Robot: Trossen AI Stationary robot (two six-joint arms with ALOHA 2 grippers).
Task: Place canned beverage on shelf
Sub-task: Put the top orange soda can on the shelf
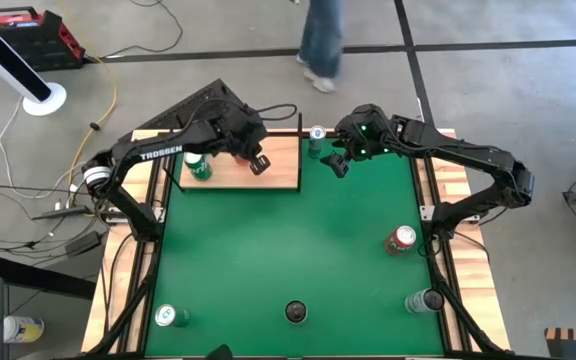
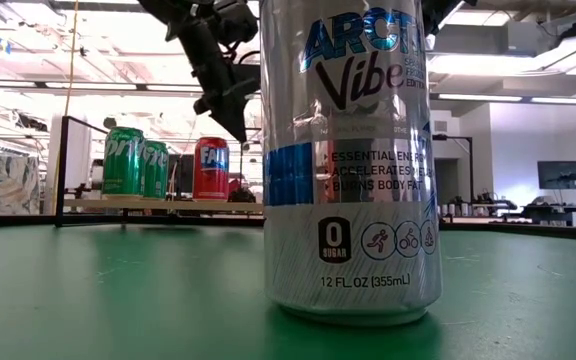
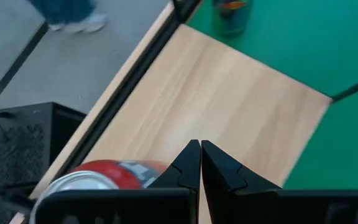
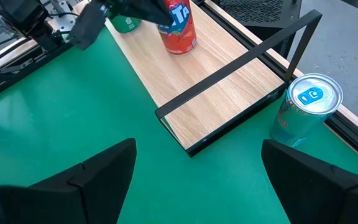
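Right wrist view, pale wood-grain shelf (image 4: 222, 93), right fingers (image 4: 197, 168) spread, left fingers (image 3: 201, 165) pressed together.

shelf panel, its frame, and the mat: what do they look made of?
Shelf: pale wood or wood-look laminate, matte; straight grain lines show. Frame: thin black bars, probably painted metal; square edges, dull sheen. Mat: green, flat, no glare; looks like felt or rubber, weave not visible.

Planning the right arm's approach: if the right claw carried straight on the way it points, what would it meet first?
Probably the shelf, at its near dark-framed end; the open right claw points there, with the blue-topped can off to one side. Depth is uncertain.
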